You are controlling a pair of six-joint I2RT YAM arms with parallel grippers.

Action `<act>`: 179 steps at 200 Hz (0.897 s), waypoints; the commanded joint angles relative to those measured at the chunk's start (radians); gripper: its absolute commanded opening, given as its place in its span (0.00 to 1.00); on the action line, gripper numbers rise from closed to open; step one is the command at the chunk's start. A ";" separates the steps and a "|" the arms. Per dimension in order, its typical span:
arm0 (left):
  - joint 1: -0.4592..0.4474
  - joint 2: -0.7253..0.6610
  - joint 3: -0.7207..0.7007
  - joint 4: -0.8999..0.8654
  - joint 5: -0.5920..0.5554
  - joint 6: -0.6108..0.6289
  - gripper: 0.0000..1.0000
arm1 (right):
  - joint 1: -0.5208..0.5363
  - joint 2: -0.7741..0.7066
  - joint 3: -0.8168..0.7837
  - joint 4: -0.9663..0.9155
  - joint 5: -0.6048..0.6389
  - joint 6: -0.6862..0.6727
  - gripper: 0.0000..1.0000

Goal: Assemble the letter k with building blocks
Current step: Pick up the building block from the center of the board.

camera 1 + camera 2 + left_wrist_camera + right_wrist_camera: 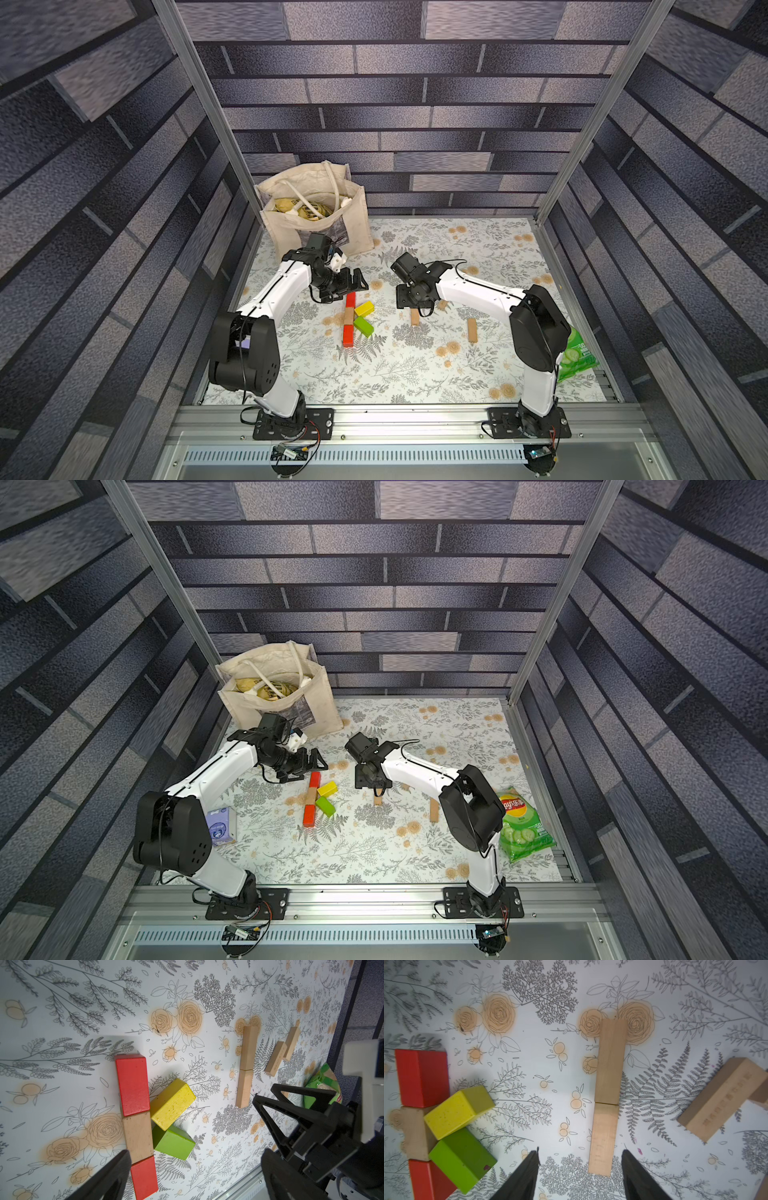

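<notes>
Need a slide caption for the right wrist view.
Right tool open around one end of a tan block; coloured five-block K alongside.

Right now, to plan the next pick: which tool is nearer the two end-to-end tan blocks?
Right. The right tool is over the tan blocks; the left tool hovers beside the far red block.

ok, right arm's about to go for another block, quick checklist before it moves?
1. Jaws of the right gripper open, off the lower tan block: ok.
2. That block butted end to end with the upper tan block: ok, slight kink.
3. Three blocks in that line: not ok, only two.
4. The coloured k intact, five blocks: ok.
5. The left gripper open, holding nothing: ok.
6. The spare blocks lying free to grab: ok.
</notes>
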State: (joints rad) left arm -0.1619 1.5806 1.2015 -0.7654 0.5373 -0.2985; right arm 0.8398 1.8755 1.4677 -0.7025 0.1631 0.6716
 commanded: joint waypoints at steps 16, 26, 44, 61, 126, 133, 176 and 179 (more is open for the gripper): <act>-0.015 -0.023 -0.028 0.037 0.017 0.030 1.00 | -0.016 -0.137 -0.027 -0.167 0.166 0.076 0.70; -0.027 -0.027 -0.028 0.045 0.029 0.036 1.00 | -0.038 -0.157 -0.060 -0.198 0.188 0.120 0.70; -0.050 -0.035 -0.033 0.063 0.063 0.044 1.00 | -0.085 -0.202 -0.181 -0.142 0.166 0.185 0.70; -0.073 -0.050 -0.044 0.084 0.078 0.056 1.00 | -0.144 -0.232 -0.308 0.005 0.078 0.220 0.69; -0.098 -0.058 -0.053 0.107 0.096 0.067 1.00 | -0.208 -0.085 -0.205 0.018 0.051 0.169 0.63; -0.099 -0.053 -0.051 0.106 0.095 0.068 1.00 | -0.213 -0.072 -0.199 0.021 0.049 0.169 0.62; -0.099 -0.039 -0.052 0.103 0.079 0.070 1.00 | -0.243 -0.022 -0.192 0.017 0.045 0.181 0.57; -0.099 -0.040 -0.052 0.103 0.078 0.070 1.00 | -0.244 -0.022 -0.192 0.017 0.046 0.182 0.57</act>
State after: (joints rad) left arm -0.2619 1.5414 1.1576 -0.6609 0.6174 -0.2615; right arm 0.6113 1.8313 1.2633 -0.6746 0.2081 0.8459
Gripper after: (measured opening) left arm 0.997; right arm 0.570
